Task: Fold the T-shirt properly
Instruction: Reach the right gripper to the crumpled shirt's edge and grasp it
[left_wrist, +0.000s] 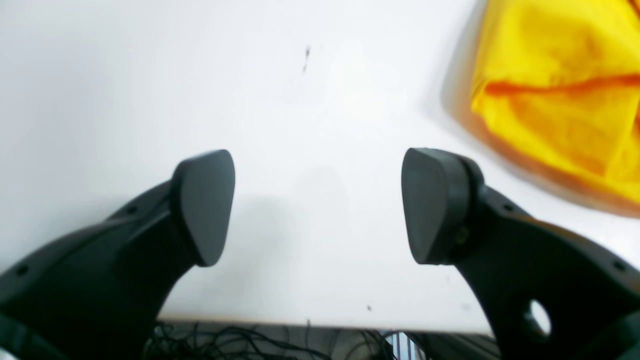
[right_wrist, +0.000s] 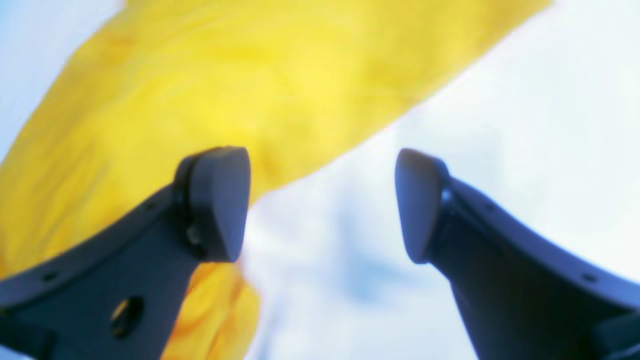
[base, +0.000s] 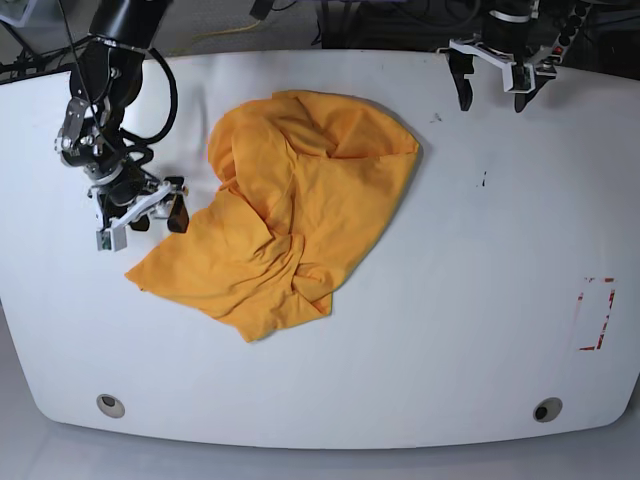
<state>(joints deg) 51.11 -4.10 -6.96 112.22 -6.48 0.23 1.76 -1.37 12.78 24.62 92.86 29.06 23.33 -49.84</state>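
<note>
While both hands gape empty, left hand (base: 493, 88) at the far edge, right hand (base: 150, 215) well away from it, the soft, crumpled T-shirt (base: 290, 210) stretches diagonally across the white surface (base: 480, 300).

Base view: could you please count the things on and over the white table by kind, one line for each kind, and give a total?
Orange-yellow T-shirt, crumpled on the white table: 1
Robot pincers, both open and empty, left pincer and right pincer: 2
Red rectangle marking on the table: 1
Round fittings near the front edge: 2
Total: 6
</note>
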